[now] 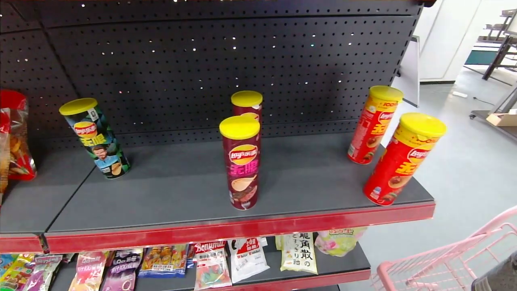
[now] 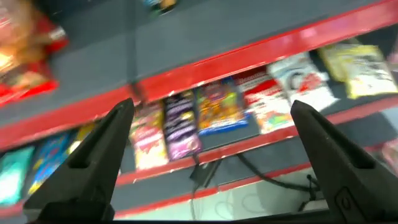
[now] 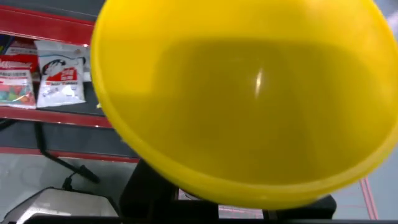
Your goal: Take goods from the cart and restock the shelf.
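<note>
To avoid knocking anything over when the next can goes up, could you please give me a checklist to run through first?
1. Free gap on the shelf between the green can and the front maroon can: ok.
2. Everything on it standing: ok.
3. Front red can set back from the edge: not ok, it stands at the front right corner.
4. Left end effector open and empty: ok.
5. Firm hold on the yellow-lidded can: cannot tell.

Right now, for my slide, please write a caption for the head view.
Five yellow-lidded chip cans stand on the shelf, snack bags below, pink cart at right.
</note>
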Robot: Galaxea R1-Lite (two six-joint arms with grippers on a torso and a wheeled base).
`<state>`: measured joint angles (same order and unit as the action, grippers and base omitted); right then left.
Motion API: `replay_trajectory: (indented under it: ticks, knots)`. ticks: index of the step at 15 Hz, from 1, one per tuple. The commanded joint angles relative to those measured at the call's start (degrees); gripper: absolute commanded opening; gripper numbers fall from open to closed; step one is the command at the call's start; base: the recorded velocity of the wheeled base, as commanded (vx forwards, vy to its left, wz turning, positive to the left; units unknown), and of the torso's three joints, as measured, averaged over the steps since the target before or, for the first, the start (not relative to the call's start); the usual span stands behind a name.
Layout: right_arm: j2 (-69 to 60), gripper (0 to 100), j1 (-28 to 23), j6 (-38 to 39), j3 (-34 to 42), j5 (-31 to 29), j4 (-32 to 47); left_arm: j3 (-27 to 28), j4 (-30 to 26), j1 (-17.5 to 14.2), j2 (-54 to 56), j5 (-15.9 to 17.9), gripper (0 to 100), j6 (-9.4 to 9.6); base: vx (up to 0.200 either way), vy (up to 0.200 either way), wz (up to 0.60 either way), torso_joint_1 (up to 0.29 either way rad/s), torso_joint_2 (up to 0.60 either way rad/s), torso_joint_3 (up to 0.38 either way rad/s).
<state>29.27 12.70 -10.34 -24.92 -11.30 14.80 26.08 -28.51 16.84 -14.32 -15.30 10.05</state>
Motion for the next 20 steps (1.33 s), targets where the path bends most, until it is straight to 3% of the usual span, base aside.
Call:
replay_trajectory:
  ticks: [1,6,8,9,10,14,17,20]
  knots:
    - [-4.1,0,-0.1,0.0,1.6,-0.3,0.0,1.0,0.1,0.0,-1.1,-0.5,100,-0.03,0.000,0.000,0.00,0.000,0.00,0.000]
    - [-9.1,0,-0.2,0.1,3.6,-0.7,-0.1,-0.4,0.2,0.1,0.0,-0.1,100,-0.03,0.000,0.000,0.00,0.000,0.00,0.000]
    - [-9.7,0,-0.4,0.1,3.7,-1.1,0.1,-0.8,0.1,0.7,1.5,0.0,100,1.38,0.000,0.000,0.00,0.000,0.00,0.000]
    - [-9.6,0,-0.8,0.0,3.8,-2.1,0.1,-0.9,0.1,0.7,2.3,0.0,100,3.58,0.000,0.000,0.00,0.000,0.00,0.000]
    - [-9.6,0,-1.0,0.0,4.0,-2.2,0.1,-1.3,0.1,0.7,2.7,0.0,100,4.46,0.000,0.000,0.00,0.000,0.00,0.000]
    - [-9.5,0,-1.5,0.0,4.5,-2.3,0.1,-2.0,0.3,0.7,2.6,-0.1,100,4.63,-0.150,0.000,0.00,0.004,0.00,0.003]
    - [-9.5,0,-1.6,-0.1,5.1,-2.3,0.1,-2.1,0.3,0.7,2.6,0.0,100,4.63,0.000,0.000,0.00,0.000,0.00,0.000]
    - [-9.2,0,-1.5,0.0,5.3,-2.3,0.1,-2.2,0.3,0.7,2.5,0.1,100,4.46,0.000,0.200,0.00,0.001,0.00,0.005]
